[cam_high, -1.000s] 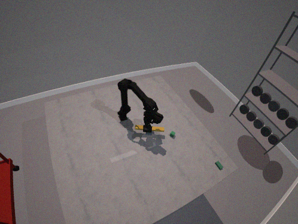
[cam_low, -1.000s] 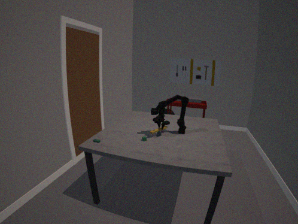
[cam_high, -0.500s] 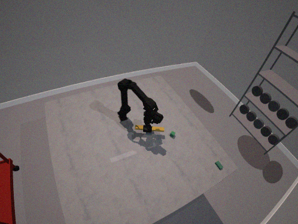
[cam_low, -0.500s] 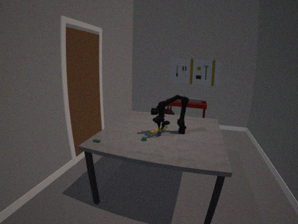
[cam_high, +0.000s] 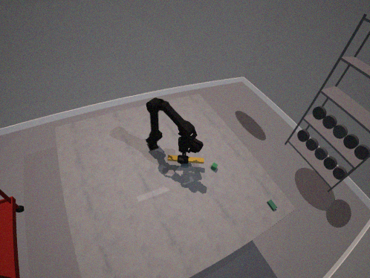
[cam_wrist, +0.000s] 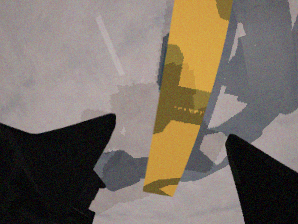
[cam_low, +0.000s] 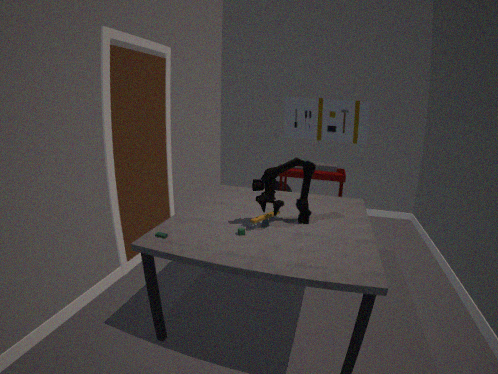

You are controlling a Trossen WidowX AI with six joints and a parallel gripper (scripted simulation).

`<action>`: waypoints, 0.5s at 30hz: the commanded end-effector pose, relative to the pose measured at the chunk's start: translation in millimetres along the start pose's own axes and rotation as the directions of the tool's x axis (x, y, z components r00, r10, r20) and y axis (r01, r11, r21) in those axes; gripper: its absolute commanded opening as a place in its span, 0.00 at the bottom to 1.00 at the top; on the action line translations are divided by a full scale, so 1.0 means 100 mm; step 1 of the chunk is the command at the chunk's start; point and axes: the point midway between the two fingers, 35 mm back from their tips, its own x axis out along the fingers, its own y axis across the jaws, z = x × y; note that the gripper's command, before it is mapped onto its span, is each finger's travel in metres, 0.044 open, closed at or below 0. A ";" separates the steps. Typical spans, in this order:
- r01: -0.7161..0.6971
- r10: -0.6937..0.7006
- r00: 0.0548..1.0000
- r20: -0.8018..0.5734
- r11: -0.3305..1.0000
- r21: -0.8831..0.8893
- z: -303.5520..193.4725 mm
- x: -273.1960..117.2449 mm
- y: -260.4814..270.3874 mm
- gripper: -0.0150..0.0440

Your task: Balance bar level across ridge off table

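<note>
The yellow bar (cam_high: 195, 160) (cam_low: 259, 218) (cam_wrist: 190, 50) lies on the table in front of the arm's base. In the wrist view it runs from the top edge down to the lower middle, and a blue-grey shadow (cam_wrist: 120, 171) shows beside its near part on both sides. I cannot tell whether the bar's ends touch the table. My gripper (cam_high: 183, 159) (cam_low: 272, 206) (cam_wrist: 172, 129) hangs just above the bar's middle. Its fingers stand wide apart, one on each side of the bar, clear of it.
A small green cube (cam_high: 214, 166) (cam_low: 241, 231) sits to the right of the bar. A flat green block (cam_high: 272, 204) (cam_low: 160, 234) lies near a table corner. A pale strip (cam_high: 153, 193) (cam_wrist: 109, 43) marks the table. A shelf rack (cam_high: 334, 123) and a red cart (cam_high: 7, 238) (cam_low: 315, 174) stand off the table.
</note>
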 end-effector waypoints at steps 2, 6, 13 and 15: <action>0.013 -0.013 1.000 0.018 1.000 0.000 0.05 -0.47 -0.04 1.00; 0.012 -0.012 1.000 0.018 1.000 0.000 0.01 -0.88 0.00 1.00; 0.012 -0.012 1.000 0.018 1.000 0.000 0.01 -0.90 0.00 1.00; 0.012 -0.012 1.000 0.018 1.000 0.000 0.01 -0.90 0.00 1.00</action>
